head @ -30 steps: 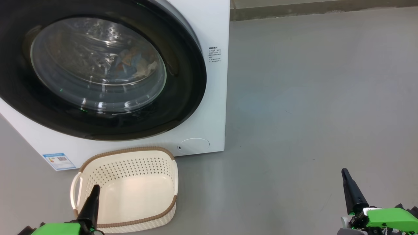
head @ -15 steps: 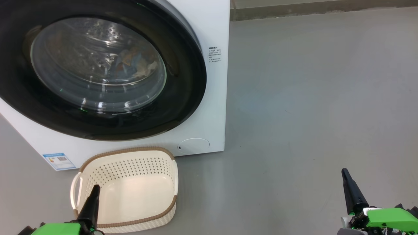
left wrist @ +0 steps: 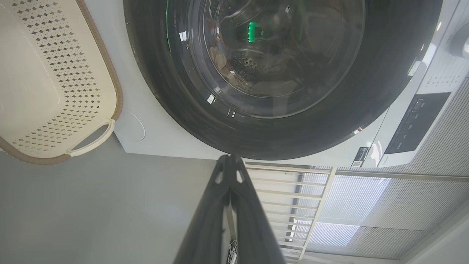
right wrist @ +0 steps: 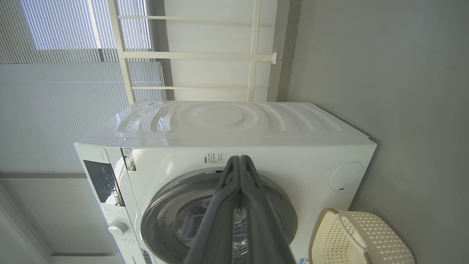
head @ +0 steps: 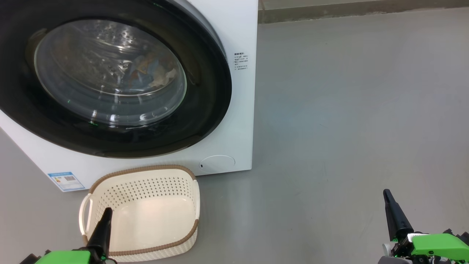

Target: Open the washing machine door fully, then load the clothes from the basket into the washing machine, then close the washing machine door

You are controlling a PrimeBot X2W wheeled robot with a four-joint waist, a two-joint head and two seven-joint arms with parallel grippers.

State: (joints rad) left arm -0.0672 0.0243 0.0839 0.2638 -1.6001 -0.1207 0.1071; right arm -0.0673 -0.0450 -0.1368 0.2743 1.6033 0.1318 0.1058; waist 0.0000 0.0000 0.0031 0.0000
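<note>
Head view, stock listed lg to sm.

1. Smooth grey floor (head: 348, 110): takes up R half & foreground.
2. Big white front-loading washing machine (head: 240, 33): upper L, standing on the floor. Right wrist view shows a dark control panel (right wrist: 100, 179) along its top front.
3. Large round washing machine door (head: 207, 91), wide glossy black rim w/ bulging clear glass centre: lies flat against machine front, closed.
4. Small cream perforated plastic basket (head: 146, 169), brown woven-look rim, 2 side handles: on floor just in front of machine, below the door. Inside shows bare cream base.
5. Small bundle of light blue, orange & cream clothes (head: 146, 71): inside the steel drum, seen thru door glass, R of centre.
6. Left gripper (head: 107, 212), 2 long dark fingers on green mount: lower L, tip over basket's near L corner in picture; contact w/ basket can't be told. Fingers pressed together along their length, holding nothing.
7. Right gripper (head: 386, 193), same build: lower R, over floor, well apart from machine & basket. Fingers closed tight on each other, nothing gripped.
8. Small round white flap (head: 217, 164): machine front, bottom R, near basket's far R corner.
9. Blue label (head: 66, 180): machine front, bottom L, near basket's L handle.
</note>
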